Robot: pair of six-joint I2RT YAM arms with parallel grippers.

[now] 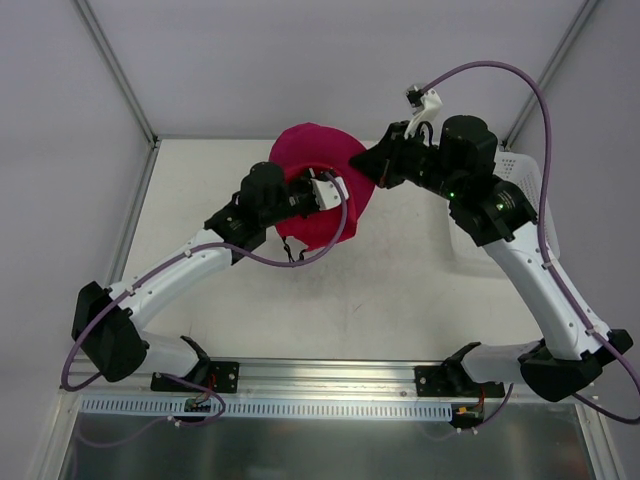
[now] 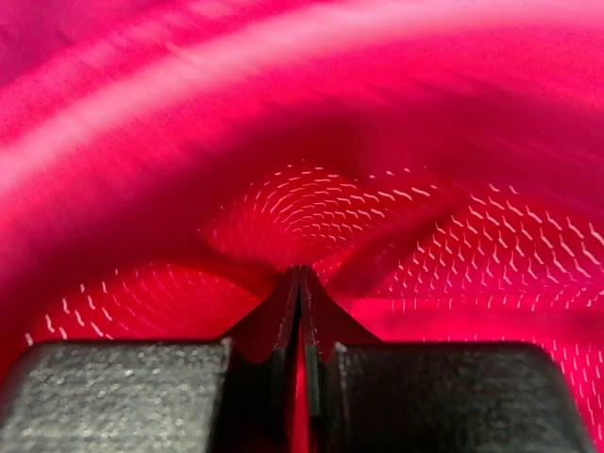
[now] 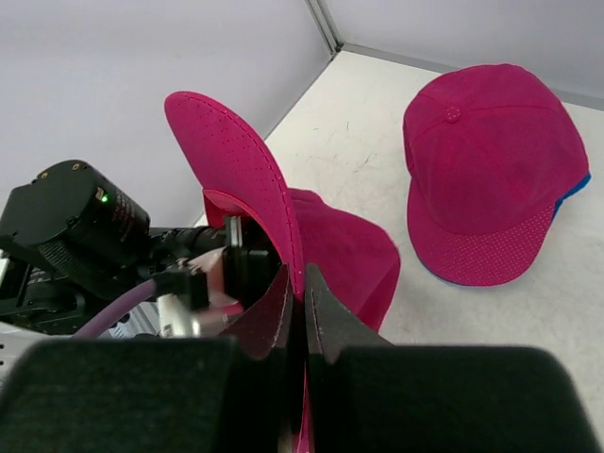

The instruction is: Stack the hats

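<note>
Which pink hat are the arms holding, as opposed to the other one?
Look over the far half of the white table, between the two arms. The pink hat there is held with its brim pointing up, pinched by the left gripper and right gripper. The other pink hat lies flat atop a blue hat.

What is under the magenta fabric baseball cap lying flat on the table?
Royal blue fabric, apparently another cap: only a sliver shows past the right edge of the magenta fabric cap. The rest of it is covered.
</note>
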